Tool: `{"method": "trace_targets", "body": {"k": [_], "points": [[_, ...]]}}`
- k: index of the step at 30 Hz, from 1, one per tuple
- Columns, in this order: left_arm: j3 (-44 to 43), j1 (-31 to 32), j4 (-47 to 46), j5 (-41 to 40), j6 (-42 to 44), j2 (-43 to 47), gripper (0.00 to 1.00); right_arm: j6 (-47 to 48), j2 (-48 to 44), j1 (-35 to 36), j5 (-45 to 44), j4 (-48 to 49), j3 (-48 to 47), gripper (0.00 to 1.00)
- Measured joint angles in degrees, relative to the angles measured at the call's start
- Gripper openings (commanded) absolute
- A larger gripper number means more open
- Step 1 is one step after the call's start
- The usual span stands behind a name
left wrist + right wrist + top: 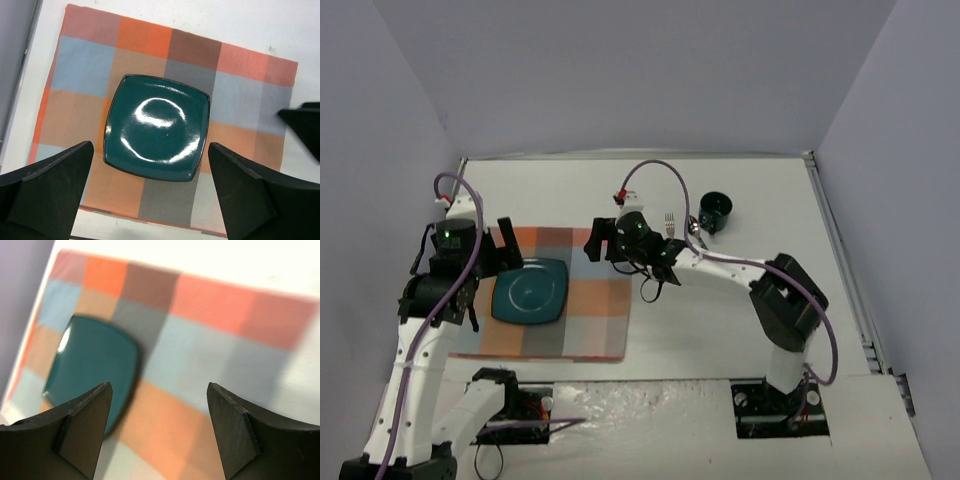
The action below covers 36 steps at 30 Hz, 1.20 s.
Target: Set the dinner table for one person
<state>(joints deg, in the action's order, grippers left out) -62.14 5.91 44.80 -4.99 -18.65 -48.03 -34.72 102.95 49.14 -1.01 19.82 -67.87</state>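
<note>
Although the base of the setting is down, the job looks well short of finished. The checked placemat (595, 310) lies flat along the left edge of the dinner table (720, 330), and the teal square plate (530, 291) sits near the middle of the cloth, roughly square to it. Going by the task, what seems left is the cutlery and the drink. A fork (669, 222) lies on bare tabletop in the far half, about midway between the left and right edges and clear of the placemat. A dark cup (716, 210) stands just to its right, and a small shiny spoon lies between the two. Neither the fork nor the cup is beside the plate yet. The left gripper (149, 150) hangs above the plate with its fingers spread wide and nothing between them. The right gripper (158, 386) hovers over the right part of the placemat, its fingers parted and likewise empty, with the cloth blurred beneath. The dinner table itself is a large, flat, matte-white rectangle with thin metal trim showing along its right edge. It is far bigger than anything on it, it carries every item, and both arms are mounted at its near edge.
</note>
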Motion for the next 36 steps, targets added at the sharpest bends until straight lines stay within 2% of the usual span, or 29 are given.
{"method": "trace_targets", "body": {"k": [3, 7, 10, 13, 18, 27, 36], "points": [[2.1, 0.0, 0.0, 0.0, 0.0, 0.7, 0.97, 4.0, -6.6, -4.9, -5.6, -5.1, 1.7, 0.73], [4.9, 0.0, -1.1, 0.0, 0.0, 1.5, 0.97, 6.6, -13.7, -15.6, -10.7, -10.3, 5.5, 0.72], [8.1, 0.0, -2.3, 0.0, 0.0, 2.5, 0.97, 8.8, -16.2, -23.6, -12.8, -13.8, 8.0, 0.7], [10.5, 0.1, -3.5, -0.1, 0.0, 2.9, 0.97, 11.1, -16.5, -28.2, -13.1, -16.4, 8.9, 0.68], [13.2, 0.2, -5.1, -1.0, 0.0, 2.9, 0.97, 14.2, -14.9, -31.1, -11.5, -17.8, 8.9, 0.66], [13.9, 0.2, -6.5, -3.3, 0.0, 2.9, 0.97, 17.5, -3.5, -31.9, -9.6, -17.6, 5.5, 0.55], [13.9, 0.2, -6.6, -4.1, 0.0, 2.9, 0.97, 19.2, -1.1, -32.3, -8.9, -15.1, 4.5, 0.42]]}}
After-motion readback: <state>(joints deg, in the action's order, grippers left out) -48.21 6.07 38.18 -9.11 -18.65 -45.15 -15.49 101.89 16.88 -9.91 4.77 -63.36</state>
